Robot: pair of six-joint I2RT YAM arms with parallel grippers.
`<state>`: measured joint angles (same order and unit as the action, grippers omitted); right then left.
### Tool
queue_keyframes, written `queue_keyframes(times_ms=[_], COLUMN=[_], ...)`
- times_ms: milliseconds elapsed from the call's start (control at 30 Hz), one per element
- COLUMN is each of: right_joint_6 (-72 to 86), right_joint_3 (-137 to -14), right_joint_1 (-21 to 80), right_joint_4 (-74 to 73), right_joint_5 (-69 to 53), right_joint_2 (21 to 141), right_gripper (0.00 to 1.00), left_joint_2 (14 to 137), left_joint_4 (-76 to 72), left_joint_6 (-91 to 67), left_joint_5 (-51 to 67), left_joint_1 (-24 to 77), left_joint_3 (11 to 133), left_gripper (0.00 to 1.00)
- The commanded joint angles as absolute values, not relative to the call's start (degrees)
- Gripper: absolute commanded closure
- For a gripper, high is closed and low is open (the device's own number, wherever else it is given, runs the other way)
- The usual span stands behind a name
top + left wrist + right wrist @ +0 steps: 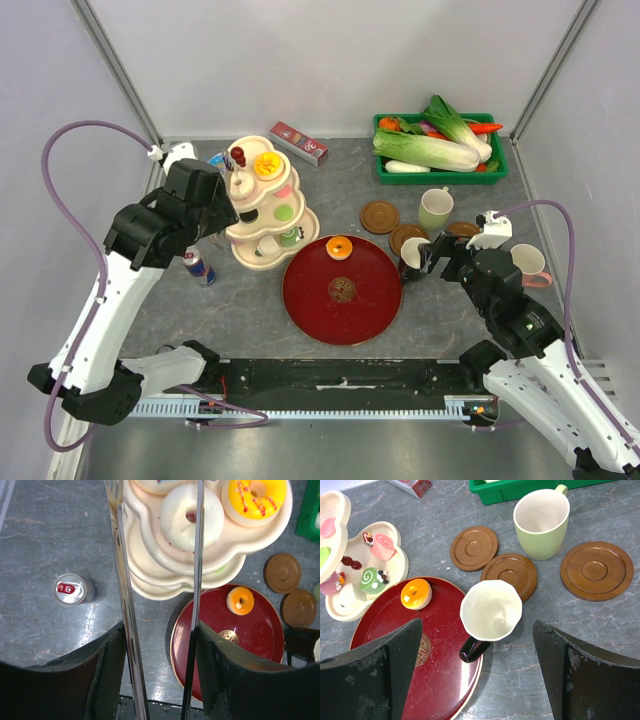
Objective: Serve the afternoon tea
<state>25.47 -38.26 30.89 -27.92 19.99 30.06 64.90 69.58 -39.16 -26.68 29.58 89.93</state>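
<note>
The right gripper [477, 626] is spread wide and holds nothing. A black mug [491, 611] with a white inside stands upright between its fingers, at the rim of the red tray [440, 680]. An orange donut [416, 593] lies on the far part of that tray. Behind the mug are three round brown coasters [510, 574], the middle one just beside the mug. A pale green mug [541, 522] stands upright on the table between two of them.

The left gripper [232, 190] is part open and holds metal tongs, their long thin arms [122, 580] on either side of a white donut [190, 515] on the top tier of the cream stand [150, 575]. Whether they touch it cannot be told. A yellow donut [255, 497] sits beside the white one, and pink and green swirl cakes [370, 579] lie on the lowest tier.
</note>
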Motion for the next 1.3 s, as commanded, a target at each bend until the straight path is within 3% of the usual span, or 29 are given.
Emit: queue_keyframes(times_ms=[0, 267, 700, 1000, 1267], right_joint_6=[25.66, 25.75, 25.75, 25.84, 25.84], right_joint_3=[-38.32, -38.32, -38.32, -38.32, -38.41], right_joint_1=[30.94, 30.94, 30.94, 30.94, 30.94], right_joint_4=[-26.46, -26.46, -26.8, -26.81, -26.89], right_joint_5=[20.57, 20.83, 21.45, 21.53, 21.45], right_joint_2=[30.15, 30.32, 29.88, 29.97, 29.53], right_gripper=[0.02, 0.02, 0.02, 0.02, 0.02], left_joint_2=[64.42, 65.83, 77.15, 86.39, 94.21], left_joint_4=[70.4, 71.19, 60.12, 56.87, 55.99], left_joint_6=[-38.85, -36.31, -29.27, -26.98, -27.94], left_joint_5=[-31.64, -32.79, -12.58, -13.44, -16.78], left_joint_1=[29.36, 29.36, 29.88, 41.73, 52.55], left_joint_3=[96.76, 107.04, 117.15, 122.78, 120.77], left_gripper=[0.39, 0.39, 0.4, 0.4, 0.4])
